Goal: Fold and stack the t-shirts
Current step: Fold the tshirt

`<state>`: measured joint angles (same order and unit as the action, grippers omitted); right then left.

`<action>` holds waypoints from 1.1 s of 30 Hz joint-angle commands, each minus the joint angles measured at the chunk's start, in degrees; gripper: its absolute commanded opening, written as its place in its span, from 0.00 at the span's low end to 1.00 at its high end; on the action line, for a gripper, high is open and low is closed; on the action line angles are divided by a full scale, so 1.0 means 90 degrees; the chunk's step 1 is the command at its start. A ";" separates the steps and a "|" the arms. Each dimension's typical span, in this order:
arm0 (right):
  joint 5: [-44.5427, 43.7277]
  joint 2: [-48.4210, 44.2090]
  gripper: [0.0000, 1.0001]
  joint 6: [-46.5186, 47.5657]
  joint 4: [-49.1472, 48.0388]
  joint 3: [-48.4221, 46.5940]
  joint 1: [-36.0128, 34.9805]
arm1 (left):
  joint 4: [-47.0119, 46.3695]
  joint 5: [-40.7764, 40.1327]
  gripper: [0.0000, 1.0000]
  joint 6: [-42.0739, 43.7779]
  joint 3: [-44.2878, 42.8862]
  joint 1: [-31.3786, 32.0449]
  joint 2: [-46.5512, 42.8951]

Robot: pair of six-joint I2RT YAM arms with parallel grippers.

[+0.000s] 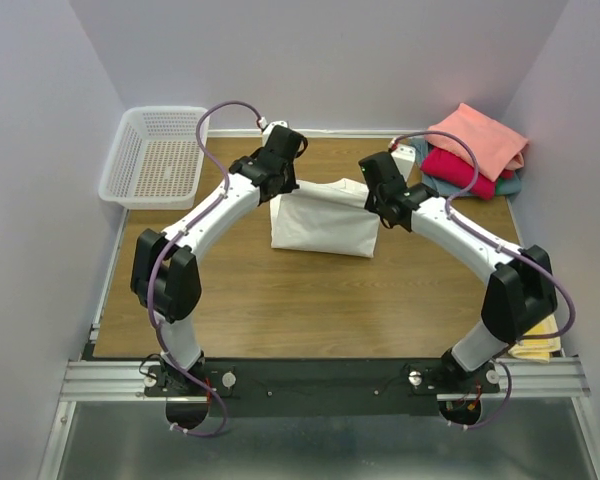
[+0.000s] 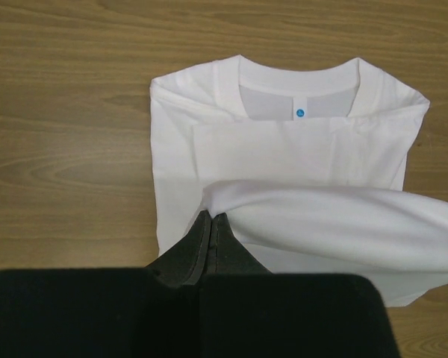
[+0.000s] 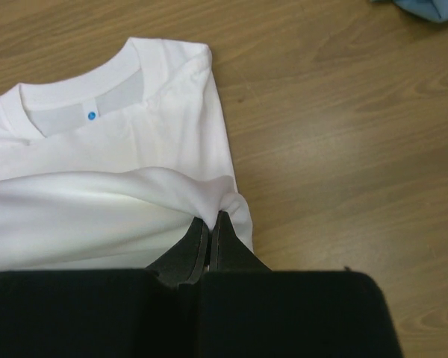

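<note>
Aluminium rail point(image 1: 320, 377) nearest, with both arm bases bolted to it. Just beyond its right end, a yellow cloth point(image 1: 540, 345) at the near right edge of the wooden table point(image 1: 280, 310). Bare brown boards across the near half, with both white arms arching over them towards the middle.

Mid-table, slightly to the far side: white t-shirt point(image 1: 325, 228), partly folded and lying flat, collar point(image 2: 299, 74) towards the far edge. Small blue-dotted neck label point(image 2: 299, 112) inside the collar. Above the flat part, a loose fold of the same cloth raised off the table and stretched left to right between the two pincers.

Left gripper point(image 1: 277, 190) at the left end of that fold, black fingers point(image 2: 198, 250) pressed together on the white cloth, no gap showing in the wrist view. Right gripper point(image 1: 380, 212) at the right end, likewise clamped tight on the fabric, cloth bunching just above its fingertips point(image 3: 225, 246).

Far left corner: white mesh basket point(image 1: 130, 160), overhanging the table's left edge, well apart from the shirt.

Far right corner: stack of folded shirts. Salmon-pink t-shirt point(image 1: 480, 135) on top, crimson t-shirt point(image 1: 460, 170) under it, grey-blue t-shirt point(image 1: 510, 186) at the bottom, edges peeking out on both sides. Stack near the right arm's wrist but apart from the white shirt.
</note>
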<state>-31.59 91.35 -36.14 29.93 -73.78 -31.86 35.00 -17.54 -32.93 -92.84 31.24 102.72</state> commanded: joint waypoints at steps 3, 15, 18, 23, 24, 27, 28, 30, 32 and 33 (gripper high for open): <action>0.0170 0.1097 0.01 0.0851 -0.0406 -0.1000 0.0541 | 0.0241 -0.0669 0.00 0.0397 -0.0661 -0.0580 0.0442; 0.0971 0.2730 0.07 0.1213 -0.0406 -0.2222 0.0854 | 0.0426 -0.0043 0.02 0.0680 -0.1686 -0.0951 0.2053; 0.1089 0.3189 0.32 0.1223 -0.0406 -0.2573 0.0971 | 0.0427 -0.0306 0.25 0.0573 -0.1930 -0.1030 0.2385; 0.1176 0.3989 0.54 0.1232 -0.0387 -0.3936 0.1371 | 0.0173 -0.0939 0.41 0.0358 -0.2291 -0.1342 0.2698; 0.1167 0.4232 0.57 0.1252 -0.0357 -0.4163 0.1430 | 0.0270 -0.1087 0.41 0.0338 -0.2457 -0.1372 0.2776; 0.1186 0.4507 0.59 0.1407 -0.0183 -0.5069 0.1625 | 0.0474 -0.1147 0.41 0.0523 -0.3286 -0.1489 0.3098; 0.1128 0.4614 0.59 0.1466 -0.0123 -0.5277 0.1655 | 0.0544 -0.1118 0.41 0.0650 -0.3646 -0.1489 0.3195; 0.1079 0.4625 0.59 0.1593 0.0091 -0.5503 0.1655 | 0.0544 -0.0904 0.41 0.0787 -0.3669 -0.1479 0.3148; 0.1089 0.4372 0.59 0.1613 0.0121 -0.5280 0.1665 | 0.0389 -0.0679 0.42 0.0856 -0.3261 -0.1479 0.2885; 0.1118 0.4246 0.59 0.1594 0.0121 -0.5086 0.1655 | 0.0311 -0.0591 0.42 0.0866 -0.3095 -0.1479 0.2797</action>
<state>-20.91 132.53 -23.64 27.94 -120.16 -16.19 38.39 -24.01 -27.31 -123.52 17.10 130.74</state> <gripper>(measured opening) 0.585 0.415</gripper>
